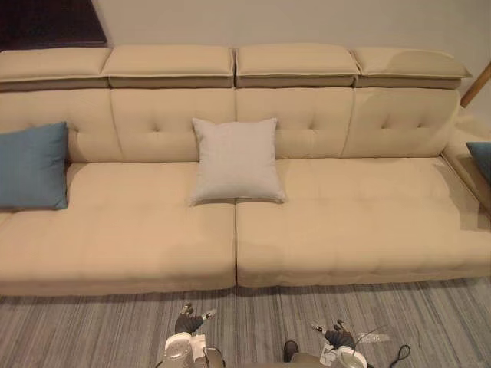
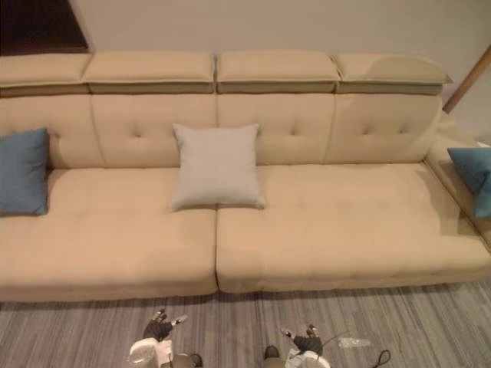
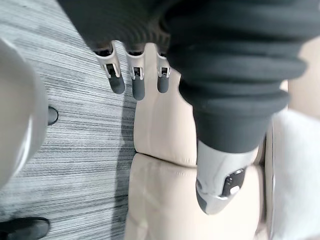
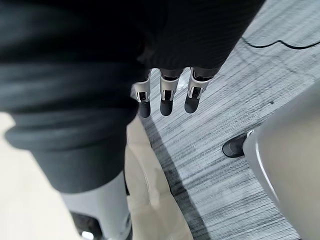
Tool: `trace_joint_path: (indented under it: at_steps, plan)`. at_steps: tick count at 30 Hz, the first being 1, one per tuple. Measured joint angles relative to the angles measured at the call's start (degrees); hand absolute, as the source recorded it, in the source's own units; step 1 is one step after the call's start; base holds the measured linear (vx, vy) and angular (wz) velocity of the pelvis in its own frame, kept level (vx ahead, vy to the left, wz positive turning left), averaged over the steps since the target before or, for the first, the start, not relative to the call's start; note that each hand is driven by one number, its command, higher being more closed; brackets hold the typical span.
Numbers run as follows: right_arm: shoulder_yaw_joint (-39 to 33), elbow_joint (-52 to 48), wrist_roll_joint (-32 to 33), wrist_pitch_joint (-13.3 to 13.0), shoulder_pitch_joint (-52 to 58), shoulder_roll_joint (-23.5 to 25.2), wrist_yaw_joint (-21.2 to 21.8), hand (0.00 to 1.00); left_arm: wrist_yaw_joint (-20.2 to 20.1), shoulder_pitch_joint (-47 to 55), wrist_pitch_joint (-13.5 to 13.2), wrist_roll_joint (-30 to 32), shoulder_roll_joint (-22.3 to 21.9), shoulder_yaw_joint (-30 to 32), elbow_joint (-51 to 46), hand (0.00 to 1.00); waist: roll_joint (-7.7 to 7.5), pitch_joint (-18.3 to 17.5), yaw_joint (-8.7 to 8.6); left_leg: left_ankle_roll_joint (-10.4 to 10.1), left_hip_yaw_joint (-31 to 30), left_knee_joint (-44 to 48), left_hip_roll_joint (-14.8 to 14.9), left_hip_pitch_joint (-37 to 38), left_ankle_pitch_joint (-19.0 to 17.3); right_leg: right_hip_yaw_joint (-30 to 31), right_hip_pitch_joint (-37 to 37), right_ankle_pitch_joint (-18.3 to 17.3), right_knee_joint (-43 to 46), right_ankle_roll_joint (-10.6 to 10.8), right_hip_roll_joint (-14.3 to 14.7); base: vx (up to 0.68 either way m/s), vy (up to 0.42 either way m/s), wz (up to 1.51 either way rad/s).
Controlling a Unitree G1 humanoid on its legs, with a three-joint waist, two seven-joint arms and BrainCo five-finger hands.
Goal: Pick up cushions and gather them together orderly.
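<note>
A light grey cushion leans against the backrest at the middle of the beige sofa. A blue cushion stands at the sofa's left end. Another blue cushion lies at the far right end. My left hand hangs low over the carpet in front of the sofa, fingers straight and holding nothing. My right hand hangs beside it, also open, its fingers relaxed above the floor.
Grey striped carpet runs along the sofa's front edge. A wooden pole leans at the far right behind the sofa. A dark opening lies behind the sofa's left end.
</note>
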Motion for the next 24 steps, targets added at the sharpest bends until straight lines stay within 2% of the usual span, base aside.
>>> trace_joint_path:
  at_steps: [3, 4, 6, 7, 8, 9, 10, 11, 12, 13, 15, 16, 17, 18, 19, 20, 21, 22, 23, 24]
  plan:
    - [-0.05, 0.15, 1.68, 0.01, -0.64, -0.05, 0.30, 0.00, -0.55, -1.01, 0.41, 1.12, 0.03, -0.06, 1.21, 0.00, -0.13, 0.50, -0.04, 0.02, 3.07, -0.83, 0.86, 1.89, -0.01, 3.79, -0.52, 2.43, -1.45, -0.55, 1.68, 0.13, 0.003, -1.06]
    - [0.04, 0.24, 1.81, -0.01, -1.47, -0.27, 0.26, 0.00, -0.71, -1.85, 0.60, 1.67, 0.04, -0.26, 1.24, 0.00, -0.10, 0.61, 0.01, 0.03, 6.19, -1.35, 1.71, 2.25, -0.01, 4.36, -2.71, 4.84, -1.67, -1.16, 2.98, 0.07, 0.006, -1.27]
    - [0.14, 0.43, 1.99, 0.01, -2.85, -0.52, 0.18, 0.00, -0.70, -2.70, 0.61, 2.07, 0.24, -1.07, 1.20, 0.00, 0.17, 0.82, 0.10, 0.08, 9.45, -1.99, 2.50, 2.19, 0.03, 1.19, -5.20, 7.51, -1.79, -2.22, 4.13, 0.03, 0.006, -1.25]
    - [0.18, 0.33, 2.00, -0.03, -4.04, -0.67, 0.13, 0.00, -0.75, -3.56, 0.75, 2.13, 0.53, -1.26, 1.19, 0.00, 0.70, 1.41, -0.02, 0.48, 12.38, -1.95, 3.82, 2.03, 0.29, -5.14, -6.34, 9.00, -2.28, -4.86, 4.26, 0.02, -0.033, -1.22]
    - [0.16, 0.36, 1.97, 0.00, -5.08, -1.03, -0.04, 0.00, -0.74, -3.80, 0.98, 2.12, 0.71, -1.45, 1.10, 0.00, 1.19, 1.89, -0.29, 0.49, 14.84, -2.21, 4.07, 2.40, 0.30, -16.16, -7.53, 5.72, 0.66, -8.57, 2.77, 0.02, -0.059, -1.14]
    - [0.15, 0.75, 1.80, 0.04, -5.29, -1.61, -0.26, 0.00, -0.70, -4.25, 0.97, 2.13, 1.07, -2.08, 0.82, 0.00, 0.60, 2.04, -0.51, 0.46, 17.28, -2.95, 3.73, 3.98, 0.31, -27.08, -8.15, 1.05, 5.45, -10.53, 0.65, 0.01, -0.068, -1.17]
    - [0.36, 1.94, 1.63, -0.03, -5.40, -2.25, -0.34, 0.00, -0.70, -4.24, 0.96, 2.13, 1.84, -2.28, 0.20, 0.00, 0.50, 2.57, -0.54, 0.45, 20.26, -2.39, 3.18, 5.38, 0.31, -37.13, -8.13, -1.41, 8.63, -12.45, -1.73, 0.01, -0.092, -1.44]
    - [1.57, 2.36, 1.50, -0.04, -5.87, -3.25, -0.38, 0.00, -0.68, -4.09, 0.99, 2.12, 2.33, -1.57, 0.21, 0.00, 0.10, 2.65, -0.49, 0.53, 21.51, -1.14, 2.62, 6.08, 0.24, -41.52, -7.79, -1.22, 9.91, -13.40, -1.89, -0.01, -0.122, -1.66]
    - [3.34, 2.91, 1.41, -0.17, -6.09, -4.70, -0.37, 0.00, -0.56, -3.56, 0.97, 2.11, 2.80, -0.97, 0.72, 0.00, 0.74, 2.86, -0.55, 0.90, 21.17, -0.86, 2.77, 6.24, 0.44, -42.24, -8.00, -0.53, 9.54, -14.46, -1.02, -0.01, -0.132, -1.45]
    - [3.59, 3.36, 1.36, -0.09, -6.40, -5.35, -0.42, 0.00, -0.53, -3.46, 0.98, 2.14, 2.90, -1.24, 0.95, 0.00, 0.56, 2.91, -0.89, 1.07, 21.16, -1.02, 2.74, 6.54, 0.37, -41.04, -7.98, -0.38, 8.05, -14.56, -0.01, 0.00, -0.095, -1.25]
    - [3.66, 5.18, 0.98, 0.09, -7.09, -6.49, -0.62, 0.00, -0.42, -3.61, 0.97, 2.26, 4.30, -1.73, 1.06, 0.00, 0.57, 3.01, -1.12, 1.42, 22.43, -1.64, 2.93, 7.58, -0.02, -35.24, -7.97, -1.20, 2.67, -11.19, 3.79, -0.02, -0.053, -1.27]
    - [3.93, 5.17, 0.96, 0.07, -7.81, -6.57, -0.66, 0.00, -0.42, -3.60, 0.97, 2.35, 4.58, -1.73, 1.16, 0.00, 0.49, 3.29, -0.96, 1.76, 23.14, -1.36, 3.62, 7.73, -0.26, -35.66, -8.09, -3.08, 2.38, -9.78, 4.45, -0.01, -0.072, -1.20]
    - [4.49, 4.97, 0.93, 0.08, -7.80, -7.21, -0.73, 0.00, -0.36, -3.60, 0.96, 2.56, 3.96, -2.38, 1.40, 0.00, 2.49, 3.98, -1.22, 2.93, 23.31, 0.18, 7.14, 8.07, -2.61, -37.92, -8.68, -7.12, 10.24, -11.94, 4.63, 0.07, -0.095, -0.58]
    - [4.65, 4.95, 0.96, 0.09, -6.36, -7.18, -0.92, 0.00, -0.59, -3.28, 0.97, 2.79, 4.77, -3.86, 1.70, 0.00, 1.39, 4.28, -2.69, 1.09, 23.23, 7.43, 9.04, 7.61, -5.38, -36.67, -7.44, -11.23, 17.12, -10.70, 2.06, 0.12, -0.115, -0.26]
    - [4.77, 5.45, 0.98, 0.11, -5.92, -7.08, -0.87, 0.00, -0.75, -3.58, 1.06, 3.20, 5.00, -4.01, 2.09, 0.00, 1.28, 5.39, -2.70, 2.12, 21.62, 15.81, 12.14, 5.69, -6.12, -34.78, -5.81, -13.47, 16.44, -10.43, 3.87, 0.05, -0.184, -0.17]
    - [5.25, 5.73, 1.01, 0.12, -5.18, -6.92, -0.93, 0.00, -0.99, -3.19, 1.04, 3.24, 4.94, -4.01, 2.19, 0.00, 1.51, 5.65, -2.19, 7.47, 18.42, 26.60, 16.17, 1.72, -3.02, -32.91, -2.96, -12.58, 12.68, -10.47, 7.06, 0.10, -0.231, -0.68]
    - [6.20, 6.52, 1.00, 0.06, -5.57, -7.07, -0.96, 0.00, -1.16, -1.70, 0.95, 3.10, 4.67, -3.43, 1.14, 0.00, 1.49, 6.10, -1.21, 8.76, 10.89, 34.44, 15.81, -3.65, -1.83, -30.05, 0.30, -10.92, 8.66, -11.17, 9.34, 0.17, -0.233, -0.97]
    - [6.50, 6.99, 1.00, 0.09, -6.03, -7.19, -1.09, 0.00, -1.00, -1.37, 0.83, 3.16, 5.27, -3.56, 0.39, 0.00, 1.24, 6.33, -0.58, 5.62, 5.91, 35.94, 12.67, -6.40, -3.57, -27.81, 1.37, -9.98, 6.89, -12.05, 9.97, 0.24, -0.129, -1.25]
    - [6.51, 8.17, 0.98, 0.12, -7.24, -7.44, -1.18, 0.00, -0.98, -1.38, 0.96, 3.08, 5.42, -3.56, -0.40, 0.00, 1.19, 6.79, 0.30, 3.08, 1.23, 35.11, 8.44, -9.21, -5.14, -24.98, 2.78, -8.79, 4.93, -12.07, 10.50, 0.24, -0.057, -1.43]
    - [6.49, 9.48, 0.90, 0.15, -8.34, -7.89, -1.26, 0.00, -0.87, -1.10, 0.83, 2.36, 4.95, -3.52, -1.76, 0.00, 1.25, 7.17, 1.30, 1.99, -2.37, 30.18, 4.33, -12.03, -5.68, -22.15, 4.24, -7.66, 2.42, -11.58, 10.95, 0.14, -0.025, -1.41]
